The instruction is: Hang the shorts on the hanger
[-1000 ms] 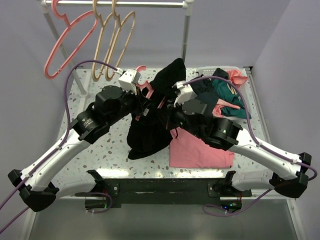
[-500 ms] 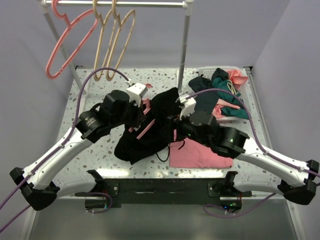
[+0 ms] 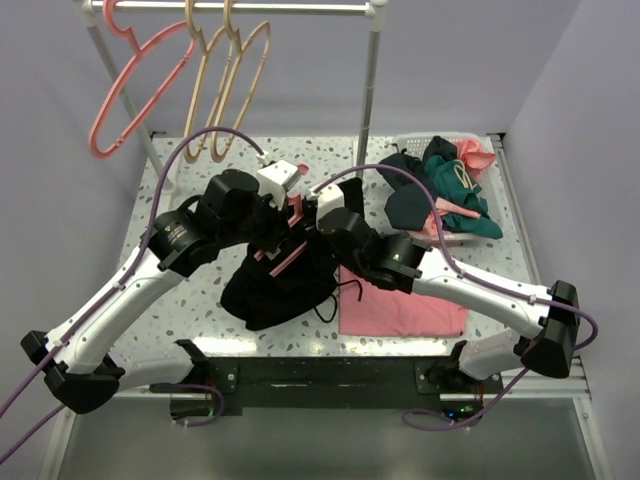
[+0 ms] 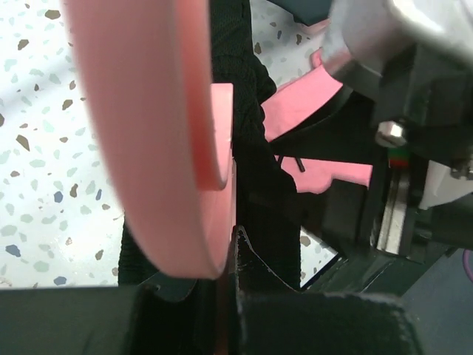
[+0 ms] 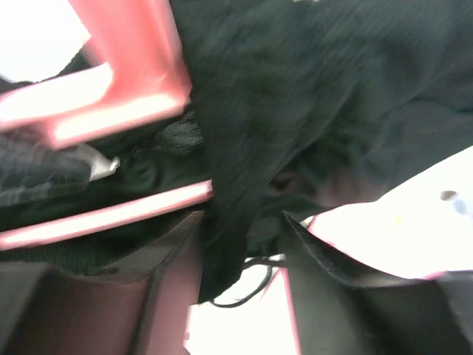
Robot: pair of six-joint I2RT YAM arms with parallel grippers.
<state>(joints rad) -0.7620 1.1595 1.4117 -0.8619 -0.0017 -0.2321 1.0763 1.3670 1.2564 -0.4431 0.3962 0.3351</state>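
Observation:
The black shorts (image 3: 268, 290) hang bunched above the table, partly over the pink hanger (image 3: 281, 254). My left gripper (image 3: 292, 212) is shut on the hanger (image 4: 170, 148), with shorts fabric (image 4: 255, 170) right behind it. My right gripper (image 3: 320, 232) sits beside it at the shorts' upper edge. In the right wrist view its jaws stand apart, and a fold of the shorts (image 5: 295, 96) hangs between them (image 5: 244, 244). A hanger bar (image 5: 111, 214) crosses to the left and the thin drawstring (image 5: 244, 294) loops below.
A second pink hanger (image 3: 135, 90) and tan hangers (image 3: 228, 90) hang on the rail (image 3: 250, 8) at the back left, its post (image 3: 370, 100) near the middle. A flat pink cloth (image 3: 400, 305) lies front right. A white basket (image 3: 455, 138) holds the teal garment (image 3: 462, 195).
Both arms came down and the shorts, held high a second ago, now hang lower above the table. My right gripper came down further than my left one.

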